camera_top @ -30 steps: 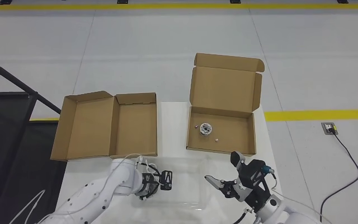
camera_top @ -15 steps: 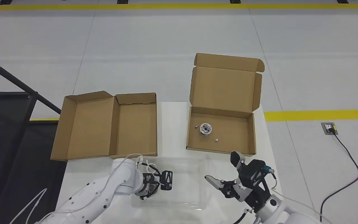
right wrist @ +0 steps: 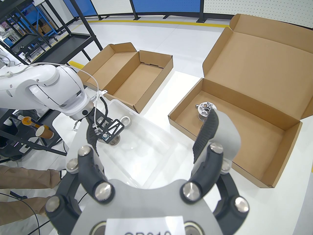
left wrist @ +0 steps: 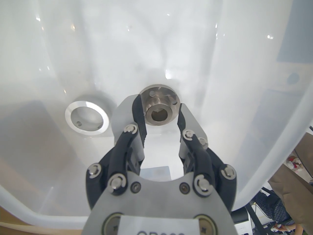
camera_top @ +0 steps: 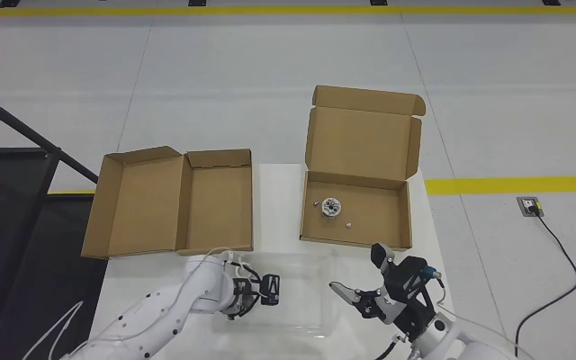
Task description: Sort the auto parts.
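The left gripper (left wrist: 158,113) sits low inside the clear bin (camera_top: 297,310), toward its left end, its two black pads still open on either side of a steel hub (left wrist: 160,106) with a bored centre. A flat metal ring (left wrist: 86,119) lies on the bin floor just beside the hub, apart from the pads. Compared with a second ago the gripper has barely moved inside the bin. The white forearm behind it has swung a little, and the wrist has edged slightly toward the bin's middle. The right gripper (camera_top: 354,266) has kept its place at the bin's right end, above the rim, with its jaws spread wide and nothing between them. Beyond the bin's far right corner stands an open cardboard box (camera_top: 396,216) with a toothed metal part (camera_top: 331,206) on its floor. Beyond the bin's far left corner stands a second open box (camera_top: 216,207). Neither box has shifted.
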Robot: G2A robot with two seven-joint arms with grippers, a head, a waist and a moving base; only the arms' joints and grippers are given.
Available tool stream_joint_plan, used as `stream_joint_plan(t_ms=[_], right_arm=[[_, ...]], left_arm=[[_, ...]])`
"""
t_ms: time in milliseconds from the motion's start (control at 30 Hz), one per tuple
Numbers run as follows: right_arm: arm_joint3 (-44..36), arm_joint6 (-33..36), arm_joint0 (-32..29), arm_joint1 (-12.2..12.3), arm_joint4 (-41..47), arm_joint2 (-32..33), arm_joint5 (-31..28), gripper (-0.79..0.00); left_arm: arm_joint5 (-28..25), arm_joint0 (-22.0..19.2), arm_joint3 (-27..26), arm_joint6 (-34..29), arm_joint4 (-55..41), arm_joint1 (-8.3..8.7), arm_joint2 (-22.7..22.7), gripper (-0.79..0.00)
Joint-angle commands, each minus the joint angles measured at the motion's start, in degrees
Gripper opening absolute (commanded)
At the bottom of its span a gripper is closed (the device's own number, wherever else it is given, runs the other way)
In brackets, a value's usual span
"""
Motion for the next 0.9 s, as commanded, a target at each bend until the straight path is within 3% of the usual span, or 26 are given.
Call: stream_joint_plan(t_ms=[0,467,567,633,867], right_arm=[[0.0,0.0,0.0,0.0,0.0,0.0,0.0,0.0],[0.0,0.0,0.0,0.0,0.0,0.0,0.0,0.0],[0.0,0.0,0.0,0.0,0.0,0.0,0.0,0.0],[0.0,0.0,0.0,0.0,0.0,0.0,0.0,0.0],[0.0,0.0,0.0,0.0,0.0,0.0,0.0,0.0]], left_arm=[[0.19,0.01,0.23,0.1,0.35,-0.21,0.18,-0.422],[0.48,0.05,1.83,0.42,1.07,-1.34,0.56,-0.489],[0.71,0.13,2.08,0.43,1.19,-1.5,0.47,-0.64],[0.87,0.22,2.06,0.41,1.35,-1.52,0.26,-0.785],[-0.2,1.19,0.33,1.72,0.05,-0.67,-2.38,-0.785]])
